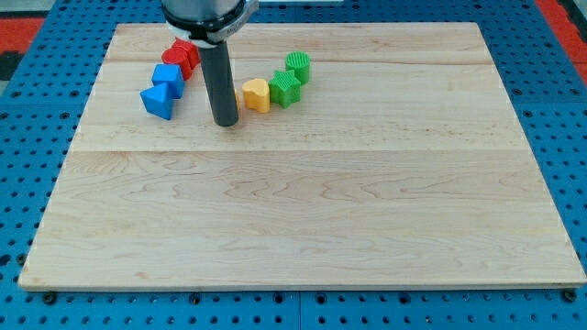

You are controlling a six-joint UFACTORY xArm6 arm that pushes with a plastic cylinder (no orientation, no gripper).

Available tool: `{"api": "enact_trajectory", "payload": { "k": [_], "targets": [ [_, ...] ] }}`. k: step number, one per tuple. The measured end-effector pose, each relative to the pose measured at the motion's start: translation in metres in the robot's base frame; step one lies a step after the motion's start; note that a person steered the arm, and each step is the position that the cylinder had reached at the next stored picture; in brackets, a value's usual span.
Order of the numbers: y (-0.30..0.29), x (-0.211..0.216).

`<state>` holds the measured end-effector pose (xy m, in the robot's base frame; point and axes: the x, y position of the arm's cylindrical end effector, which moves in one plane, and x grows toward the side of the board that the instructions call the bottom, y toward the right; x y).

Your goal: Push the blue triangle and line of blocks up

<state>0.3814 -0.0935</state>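
A blue triangle block (157,101) lies at the view's upper left on the wooden board (303,211). A blue cube (168,78) touches it just above, and red blocks (182,56) sit above that, forming a slanted line. My tip (226,121) rests on the board to the right of the blue triangle, apart from it. Just right of the rod a yellow block (256,94) sits, beside another mostly hidden by the rod. A green block (285,87) touches it, and another green block (298,66) sits above that.
The board lies on a blue perforated table (27,137). The arm's dark body (206,14) hangs over the board's top edge, hiding part of the red blocks.
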Motion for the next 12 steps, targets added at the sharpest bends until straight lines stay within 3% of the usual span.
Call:
{"api": "enact_trajectory", "payload": {
  "k": [1,2,3,6,8,9,12],
  "targets": [
    [-0.017,-0.015],
    [-0.031,0.023],
    [-0.100,0.020],
    [-0.103,-0.021],
    [-0.106,0.025],
    [-0.086,0.027],
    [-0.097,-0.046]
  ]
}}
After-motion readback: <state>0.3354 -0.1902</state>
